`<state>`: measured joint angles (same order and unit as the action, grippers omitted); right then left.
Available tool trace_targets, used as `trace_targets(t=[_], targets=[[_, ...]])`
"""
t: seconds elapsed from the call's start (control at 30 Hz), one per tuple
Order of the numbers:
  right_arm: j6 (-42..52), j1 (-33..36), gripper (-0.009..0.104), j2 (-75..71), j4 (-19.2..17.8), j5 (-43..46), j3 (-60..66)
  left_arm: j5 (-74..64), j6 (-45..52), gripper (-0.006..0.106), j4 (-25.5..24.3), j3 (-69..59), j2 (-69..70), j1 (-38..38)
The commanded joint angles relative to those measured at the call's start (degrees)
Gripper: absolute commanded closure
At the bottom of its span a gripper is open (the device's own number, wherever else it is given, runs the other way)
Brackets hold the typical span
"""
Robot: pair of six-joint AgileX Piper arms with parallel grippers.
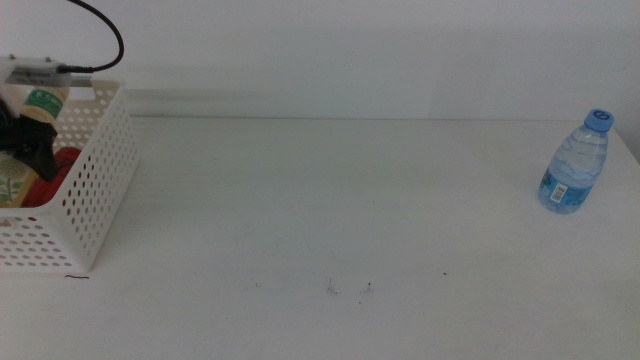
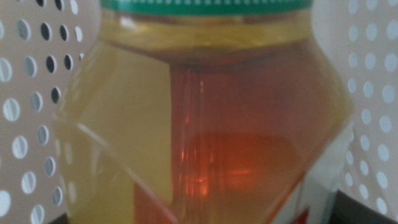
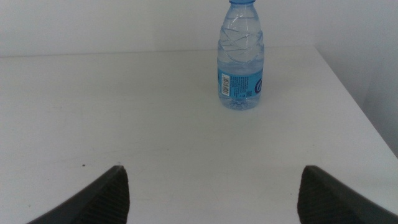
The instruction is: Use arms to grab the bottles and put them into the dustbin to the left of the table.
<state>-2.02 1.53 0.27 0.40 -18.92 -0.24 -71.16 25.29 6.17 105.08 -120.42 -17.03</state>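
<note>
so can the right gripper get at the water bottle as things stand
Probably yes. The right gripper is open and faces the upright water bottle, with only bare table between them. The left gripper is away at the dustbin, holding the tea bottle.

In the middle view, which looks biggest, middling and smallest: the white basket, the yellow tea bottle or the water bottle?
1. White basket, clearly largest, though cut off by the picture's edge.
2 and 3. Unsure: the yellow tea bottle, held in the basket by the left gripper, is partly hidden; the water bottle stands fully visible.
</note>
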Motion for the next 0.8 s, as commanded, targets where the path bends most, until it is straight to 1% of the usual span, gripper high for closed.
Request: trace_targets(t=[0.0,0.17,0.23,0.27,0.4,0.63,0.7,0.77], targets=[[0.33,-0.41,0.002,-0.27,-0.4,0.89,0.24,1.2,0.01,0.062,-0.12,0.78,0.82,-0.16],[0.33,-0.41,0.002,-0.27,-0.4,0.89,0.24,1.2,-0.67,0.022,-0.9,1.88,0.93,-0.16],[0.33,-0.41,0.002,-0.27,-0.4,0.89,0.24,1.2,-3.0,0.009,-1.24,2.91,1.47,-0.16],[0.33,-0.41,0.002,-0.27,-0.4,0.89,0.24,1.2,-4.13,0.007,-1.24,3.43,1.98,-0.03],[0.33,-0.41,0.002,-0.27,-0.4,0.89,0.24,1.2,-4.28,0.007,-0.91,3.68,5.99,1.2],[0.33,-0.41,0.002,-0.27,-0.4,0.89,0.24,1.2,-6.83,0.007,-5.37,3.68,16.52,7.2],[0.33,-0.41,0.002,-0.27,-0.4,0.89,0.24,1.2,-7.34,0.007,-4.97,3.58,19.9,9.55],[0.33,-0.41,0.002,-0.27,-0.4,0.89,0.24,1.2,-6.04,0.007,-2.79,3.58,23.06,11.78]])
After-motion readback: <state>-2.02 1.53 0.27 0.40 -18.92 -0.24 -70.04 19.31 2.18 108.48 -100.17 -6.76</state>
